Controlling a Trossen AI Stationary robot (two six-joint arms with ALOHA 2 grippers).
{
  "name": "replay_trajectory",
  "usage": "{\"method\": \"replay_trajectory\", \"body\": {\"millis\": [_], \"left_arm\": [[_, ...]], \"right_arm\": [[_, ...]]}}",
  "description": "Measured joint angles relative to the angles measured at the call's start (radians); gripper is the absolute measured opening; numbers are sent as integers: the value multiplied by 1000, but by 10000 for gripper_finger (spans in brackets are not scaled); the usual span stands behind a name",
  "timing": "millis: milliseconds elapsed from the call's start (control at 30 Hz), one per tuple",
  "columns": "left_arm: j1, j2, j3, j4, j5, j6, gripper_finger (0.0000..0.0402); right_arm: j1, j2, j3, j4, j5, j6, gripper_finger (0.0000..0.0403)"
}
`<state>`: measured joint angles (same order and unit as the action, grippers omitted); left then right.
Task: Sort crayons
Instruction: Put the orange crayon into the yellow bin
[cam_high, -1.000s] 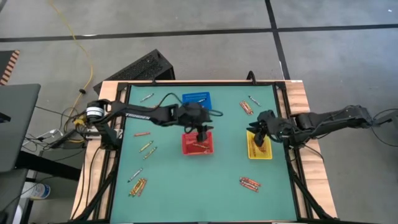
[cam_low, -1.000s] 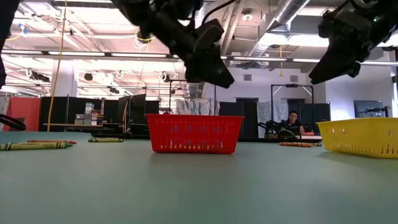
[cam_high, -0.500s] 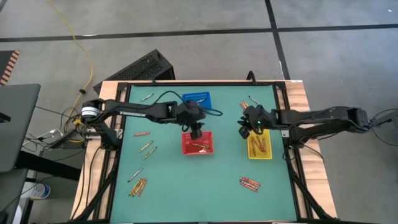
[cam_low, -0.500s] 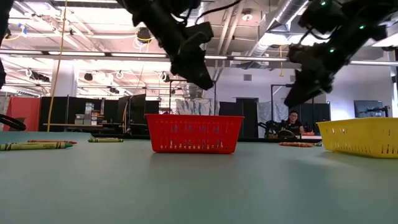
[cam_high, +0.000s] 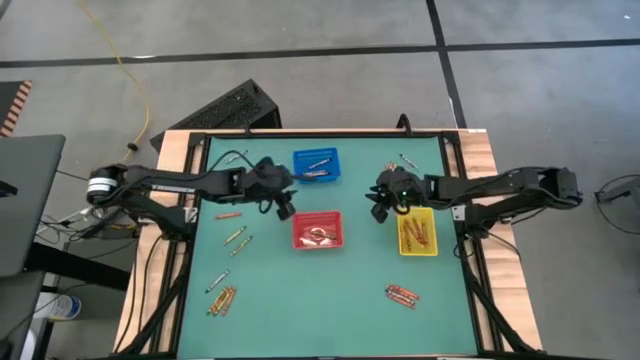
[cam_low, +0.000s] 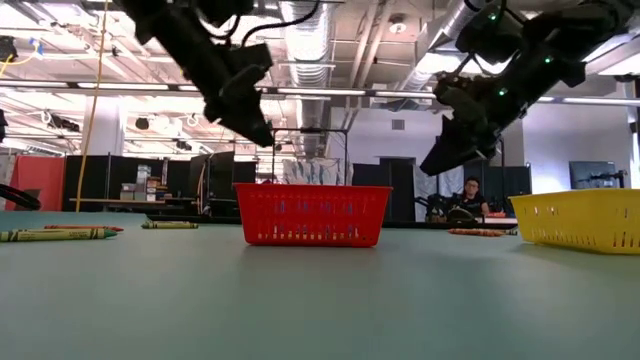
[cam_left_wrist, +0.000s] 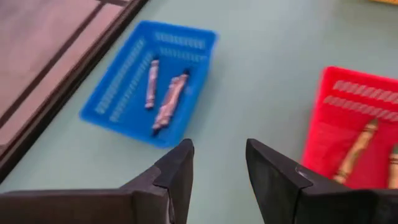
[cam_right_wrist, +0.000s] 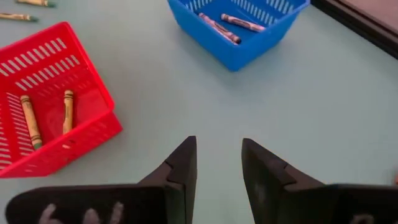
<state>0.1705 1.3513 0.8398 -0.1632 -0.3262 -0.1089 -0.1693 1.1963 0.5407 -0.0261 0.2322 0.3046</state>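
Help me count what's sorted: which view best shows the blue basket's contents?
The left wrist view: the blue basket lies open, three crayons clearly inside. The right wrist view also shows them, farther off. The high view shows them tiny. In the low view I cannot make the basket out.

No lettering, labels, brand marks or numbers can be read anywhere in these views.

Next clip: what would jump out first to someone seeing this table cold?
Three bright mesh baskets stand on the green table: the blue basket near the far edge, the red basket at centre, and the yellow basket to its right, each holding crayons. Both dark arms hover between them, left gripper and right gripper open and empty. Loose crayons lie scattered around.
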Motion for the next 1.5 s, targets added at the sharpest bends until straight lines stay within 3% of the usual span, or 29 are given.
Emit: {"method": "replay_trajectory", "body": {"millis": [200,500,700,867,1500], "left_arm": [[130,-67,-124,33,-7,21,137],[474,-30,-176,44,219,89,137],[592,42,-175,13,289,118,137],[642,110,-175,-7,280,127,137],[648,103,-175,-104,276,126,137]], "right_arm": [[38,32,-2,54,-2,0,120],[78,62,1,85,0,34,120],[85,81,0,90,-1,58,120],[96,84,0,90,-1,64,120],[130,83,0,83,-2,63,120]]}}
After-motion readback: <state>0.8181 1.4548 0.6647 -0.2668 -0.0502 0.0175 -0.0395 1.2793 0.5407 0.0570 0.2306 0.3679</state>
